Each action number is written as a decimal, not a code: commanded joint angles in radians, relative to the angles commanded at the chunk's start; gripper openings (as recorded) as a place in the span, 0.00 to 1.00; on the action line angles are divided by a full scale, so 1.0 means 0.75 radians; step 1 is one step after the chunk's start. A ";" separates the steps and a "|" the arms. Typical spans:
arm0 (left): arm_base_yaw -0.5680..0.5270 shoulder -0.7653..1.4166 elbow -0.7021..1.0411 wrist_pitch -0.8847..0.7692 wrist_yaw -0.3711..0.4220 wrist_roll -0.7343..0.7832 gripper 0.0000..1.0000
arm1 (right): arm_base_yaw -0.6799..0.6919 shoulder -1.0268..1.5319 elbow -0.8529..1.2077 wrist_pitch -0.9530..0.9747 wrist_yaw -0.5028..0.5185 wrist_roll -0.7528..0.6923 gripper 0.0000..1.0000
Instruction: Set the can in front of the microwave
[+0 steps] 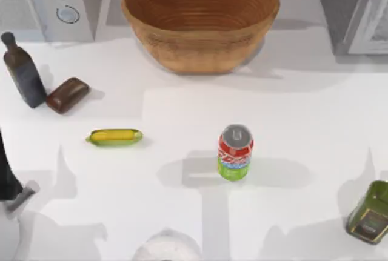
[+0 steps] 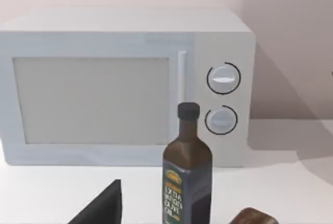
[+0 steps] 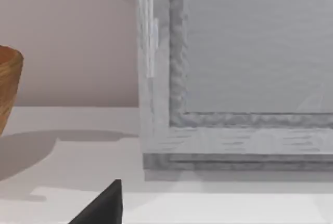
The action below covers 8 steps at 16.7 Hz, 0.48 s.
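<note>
The can (image 1: 235, 152) stands upright on the white table, slightly right of the middle, red above, green below, with a silver top. The microwave (image 1: 57, 0) sits at the far left corner, its two round dials facing the table; the left wrist view shows its front (image 2: 125, 86). My left arm (image 1: 9, 179) is parked at the table's left edge, far from the can, and a dark part of my left gripper (image 2: 101, 208) points toward the microwave. A dark part of my right gripper (image 3: 101, 206) faces the darker grey box, away from the can.
A dark oil bottle (image 1: 24, 70) and a brown block (image 1: 68, 94) stand in front of the microwave. A corn cob (image 1: 115, 137) lies left of the can. A wicker basket (image 1: 200, 19) sits far centre, a darker grey box (image 1: 357, 6) far right, an olive tin (image 1: 370, 212) near right.
</note>
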 joint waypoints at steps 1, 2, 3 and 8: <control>0.000 -0.008 0.020 0.001 0.002 0.000 1.00 | 0.000 0.000 0.000 0.000 0.000 0.000 1.00; 0.000 -0.008 0.020 0.001 0.002 0.000 1.00 | 0.000 0.000 0.000 0.000 0.000 0.000 1.00; -0.006 0.005 0.032 -0.009 0.002 0.000 1.00 | 0.000 0.000 0.000 0.000 0.000 0.000 1.00; -0.123 0.280 0.298 -0.207 0.005 -0.001 1.00 | 0.000 0.000 0.000 0.000 0.000 0.000 1.00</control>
